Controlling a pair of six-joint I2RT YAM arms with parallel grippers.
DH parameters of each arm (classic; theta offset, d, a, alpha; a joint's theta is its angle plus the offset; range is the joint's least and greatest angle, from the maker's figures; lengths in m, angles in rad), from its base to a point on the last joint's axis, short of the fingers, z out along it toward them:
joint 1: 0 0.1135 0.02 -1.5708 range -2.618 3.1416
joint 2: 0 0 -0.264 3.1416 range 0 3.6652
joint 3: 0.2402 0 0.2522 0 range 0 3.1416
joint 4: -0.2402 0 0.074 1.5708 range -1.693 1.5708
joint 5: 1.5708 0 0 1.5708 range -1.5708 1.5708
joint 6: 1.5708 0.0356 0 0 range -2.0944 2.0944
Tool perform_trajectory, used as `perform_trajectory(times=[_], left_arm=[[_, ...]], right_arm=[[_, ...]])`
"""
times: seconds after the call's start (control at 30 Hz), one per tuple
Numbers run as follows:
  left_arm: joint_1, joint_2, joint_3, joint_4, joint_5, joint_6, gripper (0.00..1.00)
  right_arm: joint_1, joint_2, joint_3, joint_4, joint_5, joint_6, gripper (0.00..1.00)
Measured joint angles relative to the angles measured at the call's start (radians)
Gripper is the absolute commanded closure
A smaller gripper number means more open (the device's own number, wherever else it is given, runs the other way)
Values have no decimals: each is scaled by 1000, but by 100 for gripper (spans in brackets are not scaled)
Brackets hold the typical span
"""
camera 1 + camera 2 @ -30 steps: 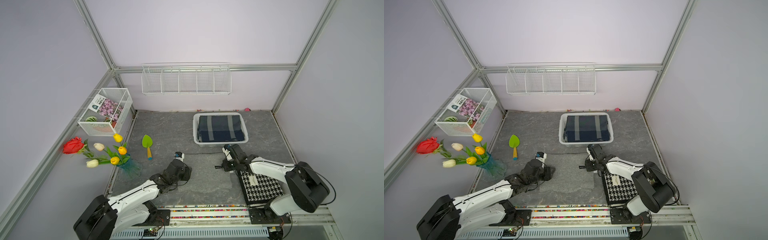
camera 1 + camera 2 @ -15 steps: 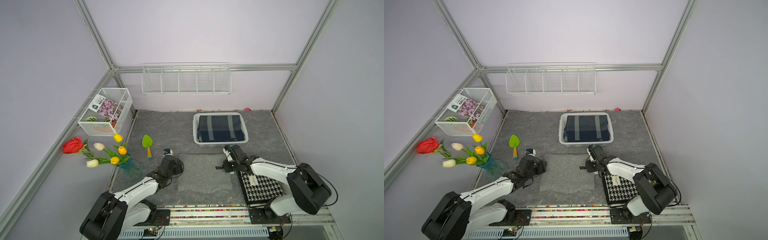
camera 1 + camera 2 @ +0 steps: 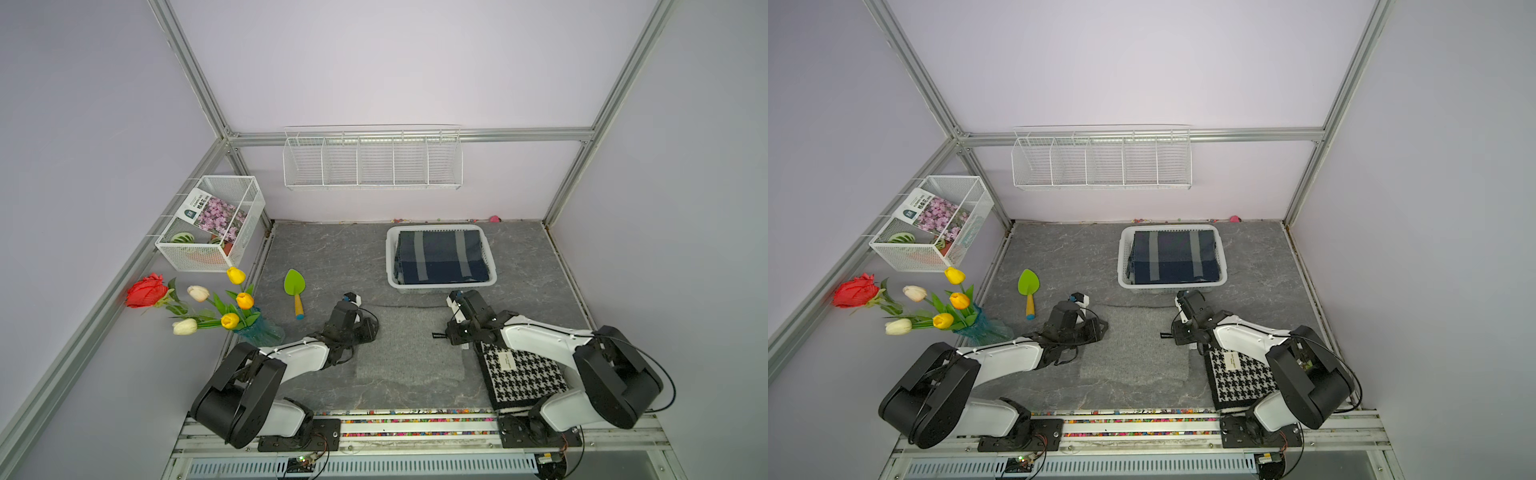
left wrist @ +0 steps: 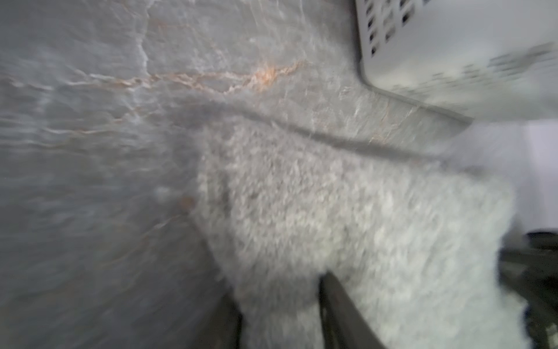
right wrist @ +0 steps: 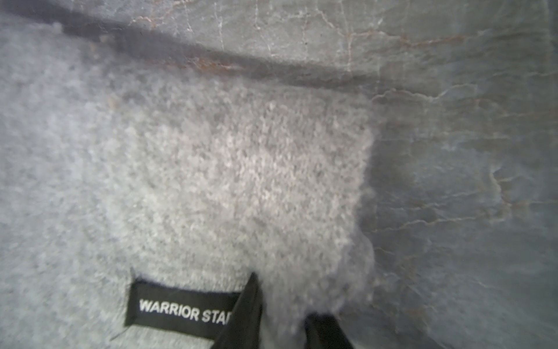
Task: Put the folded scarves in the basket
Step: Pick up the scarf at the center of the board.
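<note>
Grabbing step: left gripper (image 4: 280, 302) and right gripper (image 5: 282, 302) are at the grey scarf's (image 3: 409, 353) 9 and 3 o'clock edges. It lies at 6 o'clock from the basket (image 3: 440, 286). Next I think: smooth it out, leave it on the table.

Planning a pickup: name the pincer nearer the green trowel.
Left. The left pincer is at the edge of the grey scarf nearest the green trowel; the right pincer is across the scarf, farther away.

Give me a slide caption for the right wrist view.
Right gripper at the grey scarf corner beside its black label.
</note>
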Motion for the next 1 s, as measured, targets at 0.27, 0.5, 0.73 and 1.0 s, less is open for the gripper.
perform_trajectory(times=[0.27,0.5,0.73,1.0], left_arm=[[-3,-93,-74,-11,55,-24,86],[-9,-142,-95,-53,54,-32,71],[-13,-160,-89,-66,34,-31,48],[-13,-161,-80,-74,11,-25,43]], right_arm=[[5,-26,-17,-6,8,12,73],[25,-175,-74,-47,57,32,46],[-20,-137,-55,-48,78,31,40],[-72,-62,-32,-13,11,25,38]])
